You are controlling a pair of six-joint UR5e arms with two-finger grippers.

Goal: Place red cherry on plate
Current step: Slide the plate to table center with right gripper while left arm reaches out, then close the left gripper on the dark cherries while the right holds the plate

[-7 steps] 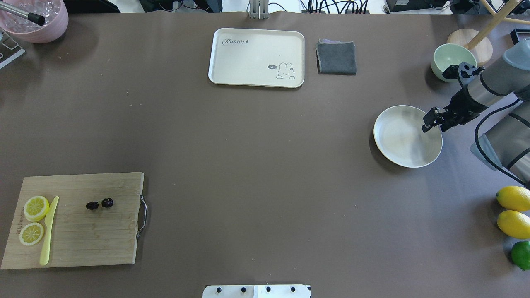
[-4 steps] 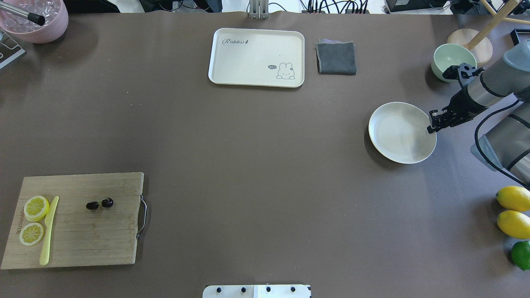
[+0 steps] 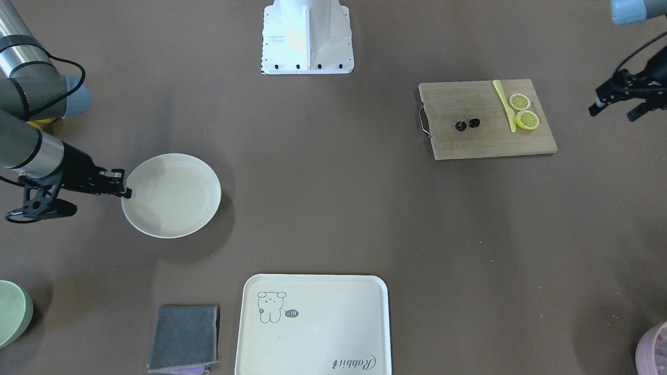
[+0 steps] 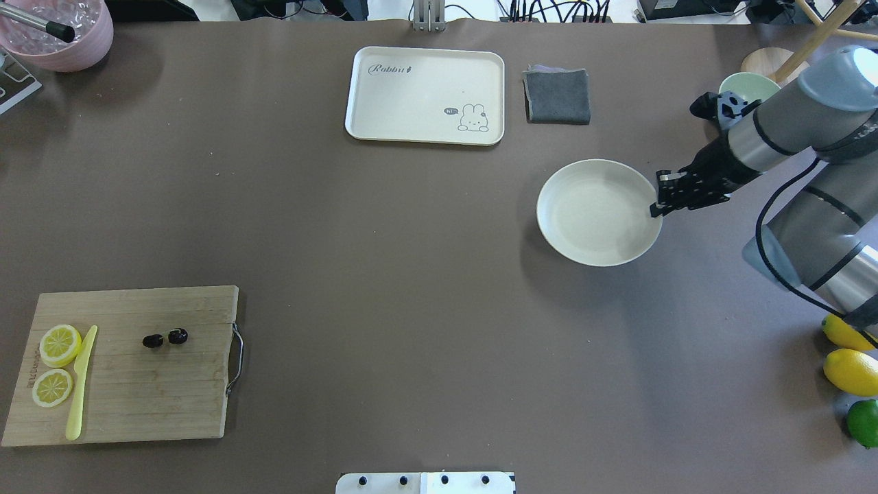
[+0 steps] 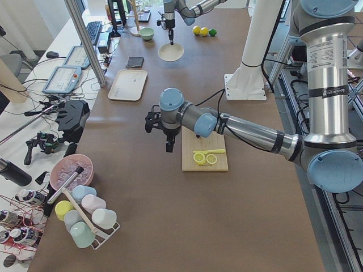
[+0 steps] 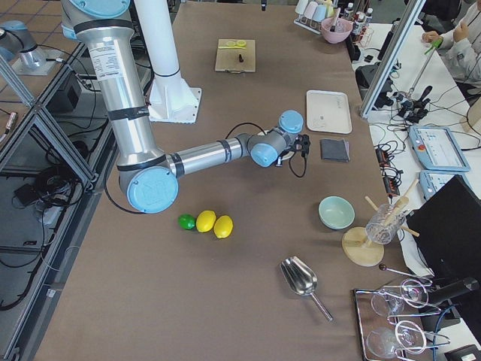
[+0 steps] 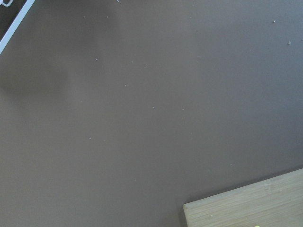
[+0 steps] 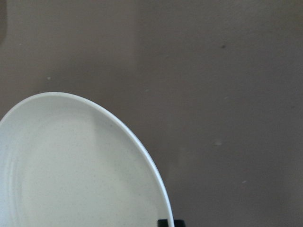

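The red cherry (image 4: 165, 337) (image 3: 467, 124), a dark pair, lies on a wooden cutting board (image 4: 151, 398) at the table's near left. The round cream plate (image 4: 598, 213) (image 3: 172, 195) is right of the table's middle, its rim pinched by my right gripper (image 4: 657, 206) (image 3: 125, 191). That rim (image 8: 142, 146) fills the lower left of the right wrist view. My left gripper (image 3: 615, 109) hovers open beyond the board's outer side, holding nothing. It is out of the overhead view. The left wrist view shows only a board corner (image 7: 251, 203).
Two lemon slices (image 4: 58, 345) and a yellow knife (image 4: 79, 384) share the board. A cream tray (image 4: 425, 96) and grey cloth (image 4: 557, 96) lie at the far middle. A green bowl (image 4: 744, 84) is far right, and lemons (image 4: 850, 370) and a lime (image 4: 863, 422) are near right.
My right gripper has carried the plate leftward toward the table's middle and slightly away from the robot. The cherry and board have not moved.
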